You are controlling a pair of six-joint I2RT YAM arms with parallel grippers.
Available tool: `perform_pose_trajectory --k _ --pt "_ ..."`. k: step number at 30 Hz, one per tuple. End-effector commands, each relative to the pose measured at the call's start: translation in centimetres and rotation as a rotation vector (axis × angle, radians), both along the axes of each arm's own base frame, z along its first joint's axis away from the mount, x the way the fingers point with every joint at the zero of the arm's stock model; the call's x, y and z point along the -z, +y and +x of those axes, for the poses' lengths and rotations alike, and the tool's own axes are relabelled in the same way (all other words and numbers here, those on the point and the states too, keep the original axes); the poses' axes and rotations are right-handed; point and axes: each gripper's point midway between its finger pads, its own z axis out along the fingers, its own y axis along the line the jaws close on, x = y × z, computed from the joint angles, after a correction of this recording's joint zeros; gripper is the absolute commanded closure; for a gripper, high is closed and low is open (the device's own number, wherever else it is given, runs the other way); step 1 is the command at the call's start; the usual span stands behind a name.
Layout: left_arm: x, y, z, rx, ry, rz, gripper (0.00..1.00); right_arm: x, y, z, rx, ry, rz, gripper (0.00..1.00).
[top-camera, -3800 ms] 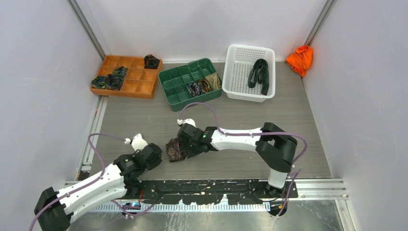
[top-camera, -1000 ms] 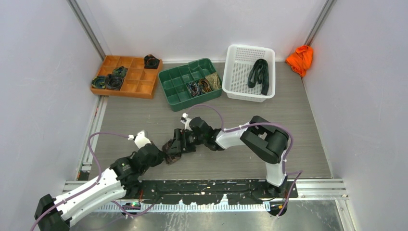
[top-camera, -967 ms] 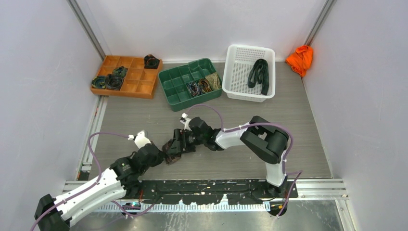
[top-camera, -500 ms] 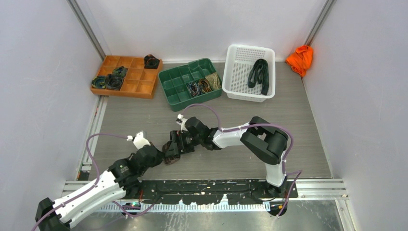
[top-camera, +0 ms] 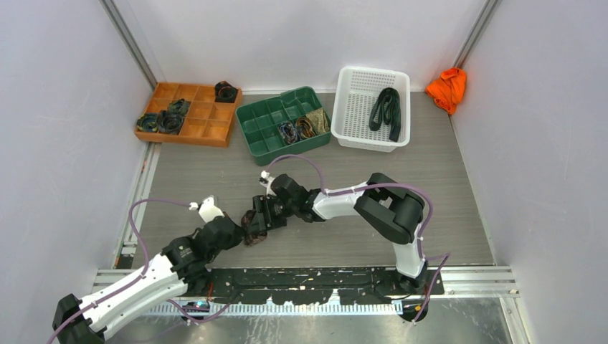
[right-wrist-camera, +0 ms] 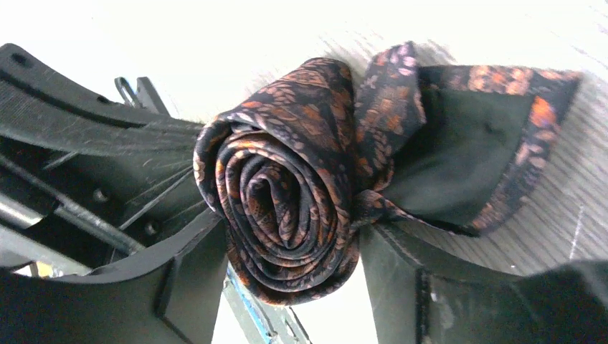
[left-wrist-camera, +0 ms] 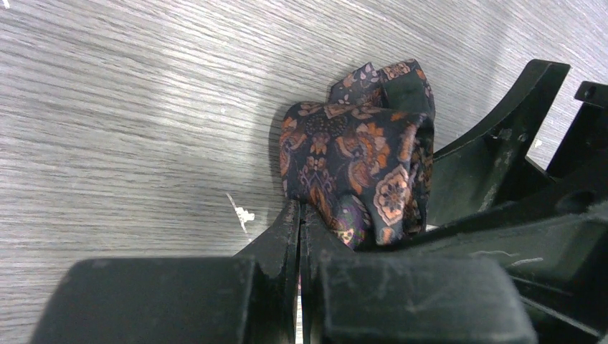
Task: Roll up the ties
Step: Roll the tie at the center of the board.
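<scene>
Paisley tie (right-wrist-camera: 287,208), dark with orange figures, is sitting wound into a tight spiral coil on the grey wood-grain surface (top-camera: 215,179), well toward the arm bases from the green tray (top-camera: 252,118). Its wide lined end is trailing loose off one side of the coil. The right end effector (right-wrist-camera: 290,240) is grasping that coil, with one finger pressing against each flank of the spiral. The left end effector (left-wrist-camera: 300,215) is meeting the tie from the other side with its fingers clenched together and their tips touching the fabric at the foot of the bundle; whether a layer is being caught between them cannot be told. Both arms are reaching in low from the near edge, converging in front of the green tray. Inside the green tray, a few rolled ties (top-camera: 305,127) are sitting in its right-hand compartments. Just left of the green tray, an orange tray (top-camera: 208,129) is holding coiled ties (top-camera: 163,120), most of them in its left compartments. Just right of the green tray, a white basket (top-camera: 355,107) is holding a loose black tie (top-camera: 387,111), and beyond that an orange cloth (top-camera: 447,87) is lying against the wall.
</scene>
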Motion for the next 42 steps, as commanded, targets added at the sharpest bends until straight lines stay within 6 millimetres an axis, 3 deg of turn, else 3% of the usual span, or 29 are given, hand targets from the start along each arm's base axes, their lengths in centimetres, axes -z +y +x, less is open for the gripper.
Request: perform_pose_trajectory --k 1,3,4,7,10,14,16,19,23,27,34,42 --pt "-0.4 0.0 0.5 -0.012 -0.029 -0.001 1.00 2.6 -0.5 0.2 0.016 -0.007 -0.091 0.39" --pt "-0.3 0.1 0.5 -0.011 -0.028 0.001 1.00 2.6 -0.3 0.2 0.020 -0.004 -0.087 0.45" --pt "-0.3 0.1 0.4 -0.012 -0.027 0.002 1.00 2.6 -0.2 0.2 0.019 0.000 -0.080 0.55" --pt "-0.2 0.2 0.4 -0.012 -0.022 0.008 1.00 2.5 0.0 0.3 0.021 0.000 -0.071 0.69" --pt "-1.5 1.6 0.2 -0.050 -0.018 0.053 1.00 2.4 0.0 0.4 0.023 -0.006 -0.073 0.71" --pt "-3.6 5.1 -0.6 -0.171 -0.005 0.132 1.00 2.5 -0.1 0.4 0.017 -0.012 -0.083 0.70" --pt "-4.1 5.7 -0.6 -0.208 -0.010 0.134 1.00 2.5 -0.2 0.3 0.010 -0.010 -0.085 0.69" --pt "-4.6 5.4 0.6 -0.227 -0.069 0.119 1.00 2.5 -0.2 0.2 0.004 -0.007 -0.087 0.62" --pt "-5.7 3.3 3.4 -0.192 -0.201 0.092 1.00 2.4 -0.3 0.0 -0.006 -0.005 -0.085 0.56" --pt "-6.5 2.5 5.6 -0.186 -0.276 0.155 1.00 2.4 -0.4 -0.1 -0.013 -0.010 -0.090 0.45" --pt "-4.6 1.4 8.5 -0.171 -0.234 0.204 1.00 2.2 -0.4 -0.2 -0.024 -0.015 -0.085 0.39" --pt "-1.3 0.6 9.4 -0.085 -0.147 0.213 1.00 2.7 -0.6 0.3 -0.029 -0.043 -0.111 0.35"
